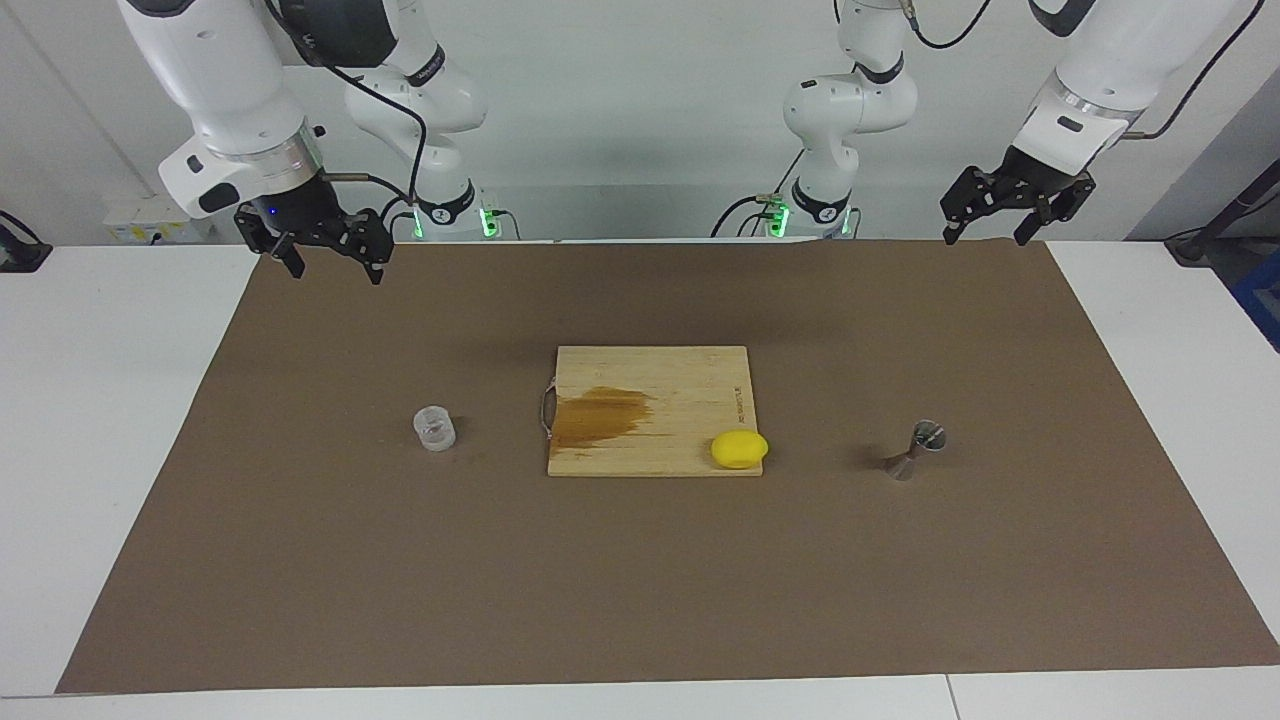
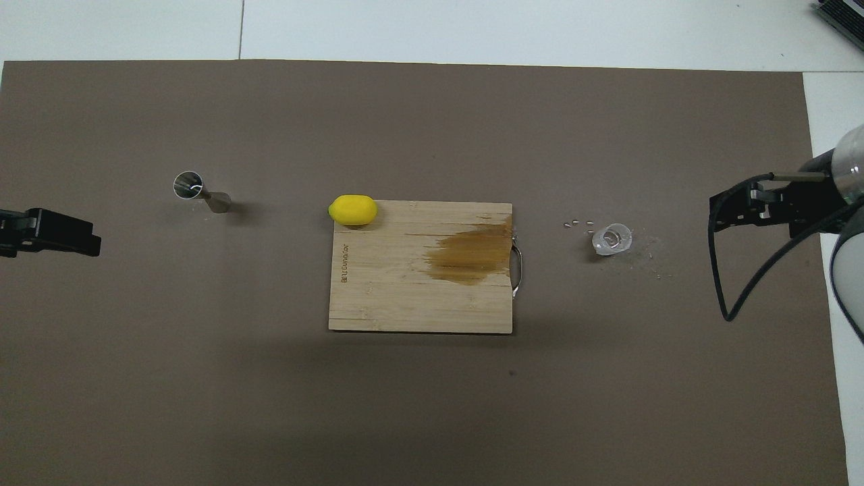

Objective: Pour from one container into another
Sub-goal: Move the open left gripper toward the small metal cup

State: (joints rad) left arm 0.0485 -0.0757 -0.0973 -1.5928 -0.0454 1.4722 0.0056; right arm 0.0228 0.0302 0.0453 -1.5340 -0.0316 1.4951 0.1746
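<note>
In the facing view the right gripper (image 1: 330,262) is hanging at the upper left of the frame, jaws spread and holding nothing, high over the brown mat's (image 1: 300,560) edge by the robots. The left gripper (image 1: 1000,228) is hanging at the upper right, likewise spread and empty. Both arms are waiting.

The clear cup (image 1: 435,428) is standing upright left of centre, well apart from the cutting board (image 1: 650,440). The metal jigger (image 1: 915,452) is sitting right of centre; it is standing upright. A lemon (image 1: 739,449) is resting on the board's lower right corner.

In the overhead view a few small drops of liquid are lying just beside the cup, so spilling looks like a real risk. The cup is small and smooth, and a grip off its middle could tip it. The jigger's mouth is narrow, so a pour could miss it or knock it over. The board and lemon are lying between the two vessels, so a low carry could clip them.
</note>
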